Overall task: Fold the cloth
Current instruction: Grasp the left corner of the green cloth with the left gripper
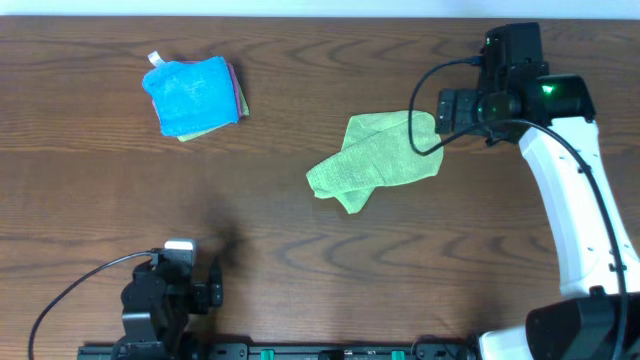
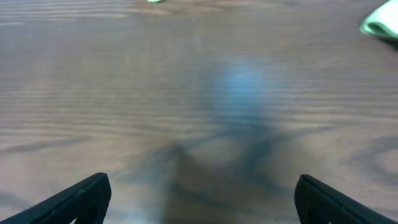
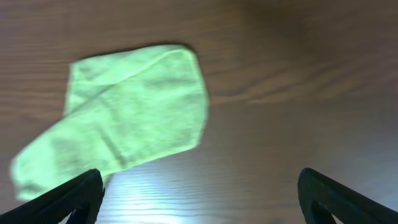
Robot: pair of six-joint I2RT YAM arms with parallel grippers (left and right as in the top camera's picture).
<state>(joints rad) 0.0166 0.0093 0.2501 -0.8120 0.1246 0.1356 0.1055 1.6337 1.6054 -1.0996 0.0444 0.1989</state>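
Lying a little right of the middle of the table point(image 1: 300, 230), the green cloth point(image 1: 375, 160) is a small towel loosely doubled over itself, with a squarer part on the far side and a narrower lobe trailing toward the robot; it looks soft, light and fuzzy, so it should sag from any pinch rather than keep a shape, and probably drags on the wood instead of sliding freely; nothing about it seems fragile; the best hold, by this reading, is a free corner or hem, and the squarer part's corner nearest the right arm is the handiest; a pinch there would need to reach the wood and catch a single layer, since taking two would carry the muddle along; the outline is uneven and the edges do not meet, so a tidy fold is not yet made; the right pincer point(image 1: 447, 108) hovers by the cloth's right edge, its fingers point(image 3: 74, 196) spread wide, holding nothing and clear of the fabric; the left pincer point(image 1: 190, 262) sits well apart near the robot's side, likewise spread wide and empty over bare wood; a stack of folded cloths point(image 1: 195, 95), blue on top, rests at the far left
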